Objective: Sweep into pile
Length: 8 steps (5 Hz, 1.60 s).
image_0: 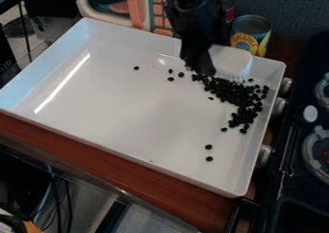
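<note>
The black gripper (200,67) hangs down into the back right part of the white tray (122,97), shut on a white brush (231,61). The brush extends to the right of the gripper, its bristles low over the tray floor. Just in front of the bristles, dark beans (236,93) form a dense, uneven cluster that runs along the tray's right side. A few loose beans (171,79) lie left of the gripper, with a single bean (136,68) farther left. Two beans (208,152) lie apart toward the front right.
Raised walls surround the tray on a brown wooden surface (116,164). Cans (251,32) and a teal-and-orange toy panel (157,10) stand behind it. A dark stove with round burners (316,148) is on the right, with knobs (265,155) beside the tray's right wall.
</note>
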{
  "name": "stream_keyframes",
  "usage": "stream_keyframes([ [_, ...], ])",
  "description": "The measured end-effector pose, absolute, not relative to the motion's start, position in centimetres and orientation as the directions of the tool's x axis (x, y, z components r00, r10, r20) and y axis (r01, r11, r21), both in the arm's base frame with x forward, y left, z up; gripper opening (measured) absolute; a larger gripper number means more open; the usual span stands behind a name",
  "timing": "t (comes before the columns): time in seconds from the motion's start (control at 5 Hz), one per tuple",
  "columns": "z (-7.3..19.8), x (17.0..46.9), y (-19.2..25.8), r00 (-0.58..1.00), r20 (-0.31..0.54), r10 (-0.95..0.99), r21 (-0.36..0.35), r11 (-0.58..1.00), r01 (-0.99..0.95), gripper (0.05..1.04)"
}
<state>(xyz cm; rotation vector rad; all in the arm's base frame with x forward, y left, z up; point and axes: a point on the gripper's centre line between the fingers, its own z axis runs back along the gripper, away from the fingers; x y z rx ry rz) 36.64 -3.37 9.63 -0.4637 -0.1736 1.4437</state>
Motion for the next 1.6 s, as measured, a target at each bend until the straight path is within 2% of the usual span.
stream_keyframes([
  [0.2, 9.6, 34.7, -3.8, 0.173, -0.175, 0.969, -0.397, 0.091, -0.913, 0.732],
  [0.8, 7.6, 27.9, -4.6, 0.296, -0.13, 0.946, -0.322, 0.242, -0.915, 0.732],
  [1.0, 6.5, 26.8, -4.8, 0.317, -0.116, 0.941, -0.299, 0.271, -0.915, 0.732],
  [1.6, 2.7, 27.0, -4.7, 0.324, -0.048, 0.945, -0.229, 0.305, -0.924, 0.732],
])
